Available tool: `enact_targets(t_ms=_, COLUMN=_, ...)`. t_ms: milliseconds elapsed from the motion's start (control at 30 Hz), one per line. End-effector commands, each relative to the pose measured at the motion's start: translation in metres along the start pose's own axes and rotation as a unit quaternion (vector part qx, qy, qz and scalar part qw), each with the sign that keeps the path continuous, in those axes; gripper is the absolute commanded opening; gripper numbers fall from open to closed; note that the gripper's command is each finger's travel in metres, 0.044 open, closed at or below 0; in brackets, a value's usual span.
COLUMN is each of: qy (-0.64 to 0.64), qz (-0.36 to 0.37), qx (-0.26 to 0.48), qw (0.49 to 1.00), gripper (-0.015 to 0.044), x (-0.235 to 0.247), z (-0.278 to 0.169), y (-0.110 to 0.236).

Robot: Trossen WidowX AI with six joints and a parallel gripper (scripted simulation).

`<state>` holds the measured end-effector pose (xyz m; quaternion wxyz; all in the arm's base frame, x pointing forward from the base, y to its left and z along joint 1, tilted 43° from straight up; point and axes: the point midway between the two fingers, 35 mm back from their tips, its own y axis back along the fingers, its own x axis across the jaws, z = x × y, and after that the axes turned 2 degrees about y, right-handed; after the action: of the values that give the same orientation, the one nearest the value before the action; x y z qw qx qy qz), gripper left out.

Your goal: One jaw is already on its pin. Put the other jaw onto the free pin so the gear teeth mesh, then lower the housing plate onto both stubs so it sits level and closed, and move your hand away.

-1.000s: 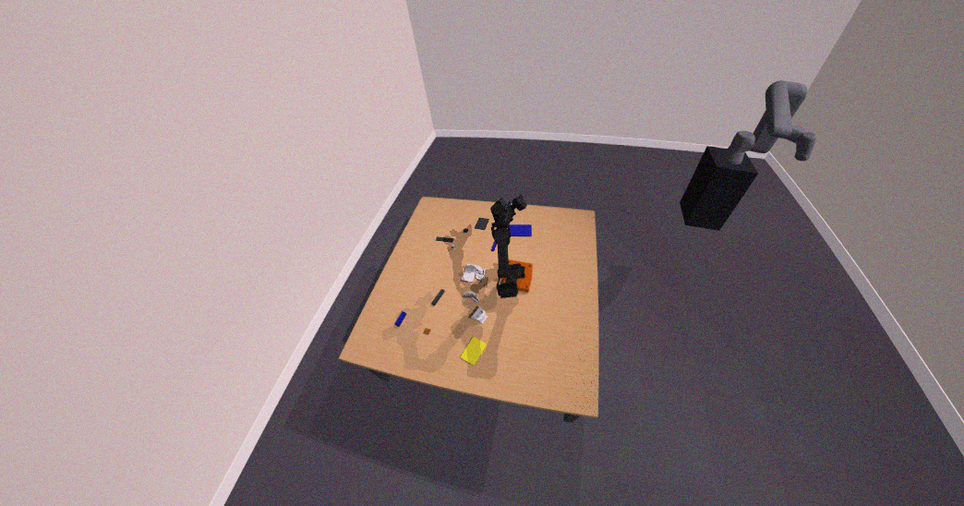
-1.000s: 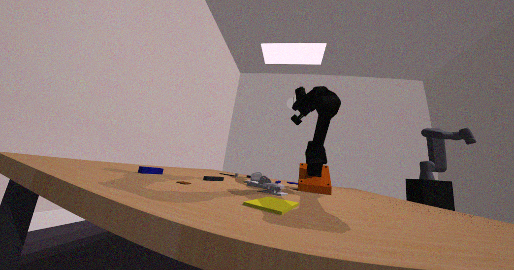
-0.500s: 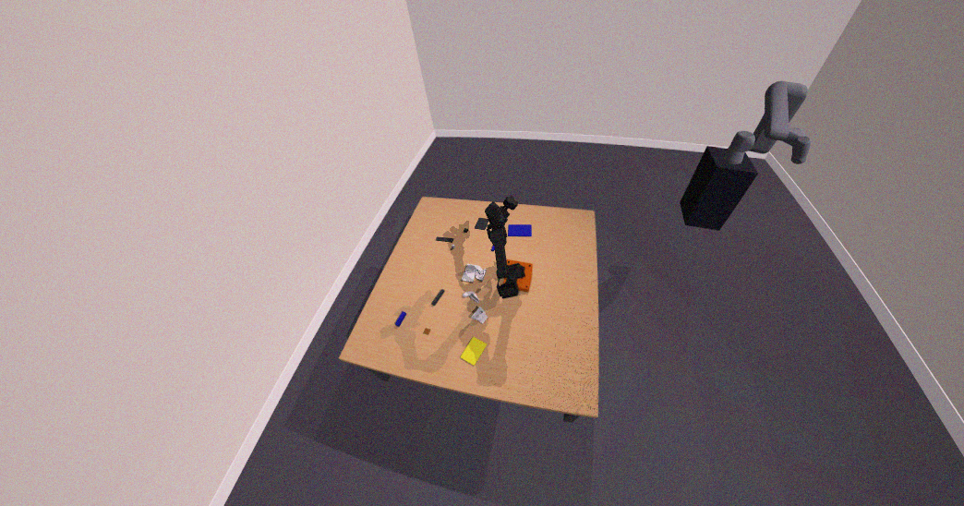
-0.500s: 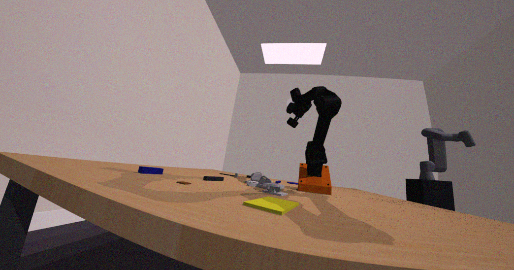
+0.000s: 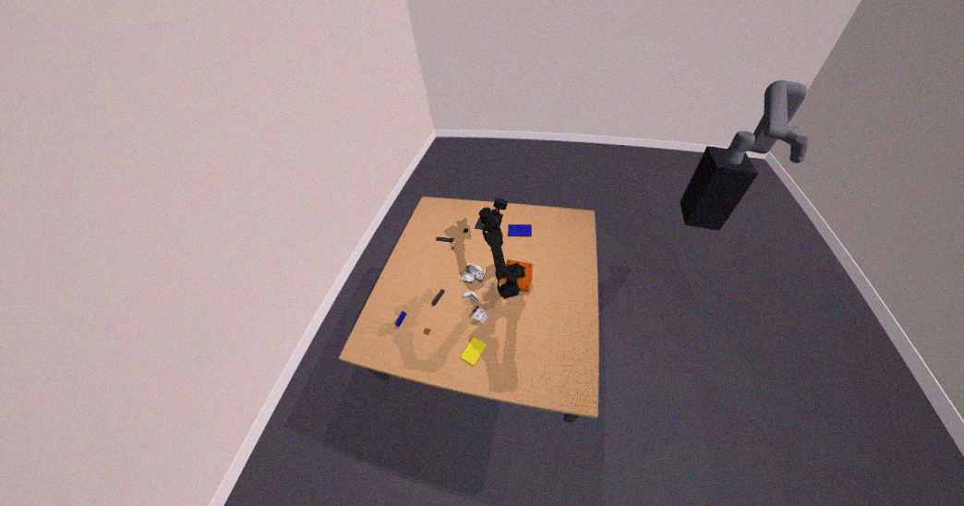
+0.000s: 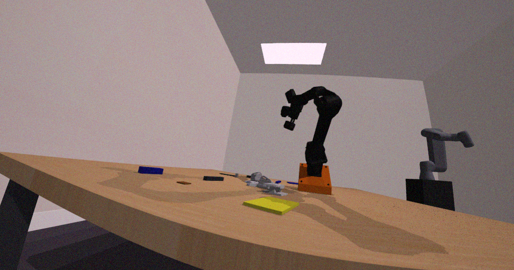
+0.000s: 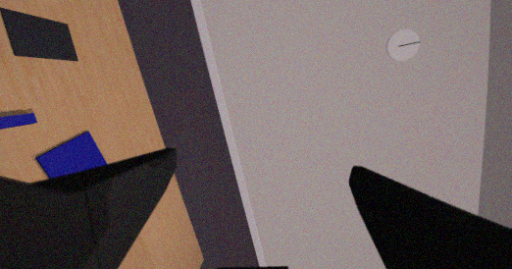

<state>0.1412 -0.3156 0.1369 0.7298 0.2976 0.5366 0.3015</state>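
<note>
A white and grey assembly [image 5: 473,273] lies left of the arm base. A curved grey-white part [image 5: 470,295], which looks like a jaw, lies apart from it on the table. A small white part with dark spots [image 5: 478,315] lies closer to the yellow block. In the exterior view these grey parts [image 6: 265,185] overlap. Which part is the housing plate, and the pins, stubs and teeth, are too small to tell. My gripper [image 7: 264,166] is open and empty, high above the far side of the table and well away from these parts. None of them shows in the wrist view.
A yellow block [image 5: 473,351] [image 6: 271,205], a dark bar [image 5: 438,296] [image 6: 213,178], a blue block [image 5: 400,318] [image 6: 150,170] and a brown chip [image 5: 426,331] [image 6: 183,183] lie around the parts. A flat blue block [image 5: 519,230] [image 7: 74,157] lies beyond the orange base [image 5: 527,278] [image 6: 314,187].
</note>
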Motion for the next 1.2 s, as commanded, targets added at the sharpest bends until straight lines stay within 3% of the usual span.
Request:
enact_targets(t_ms=0, qy=0.035, qz=0.016, qx=-0.015, qw=0.999, gripper=0.044, x=0.009, z=0.009, y=0.003)
enact_targets(t_ms=1167, qy=0.318, qz=0.139, qx=-0.138, qw=0.928, gripper=0.044, x=0.096, z=0.063, y=0.032)
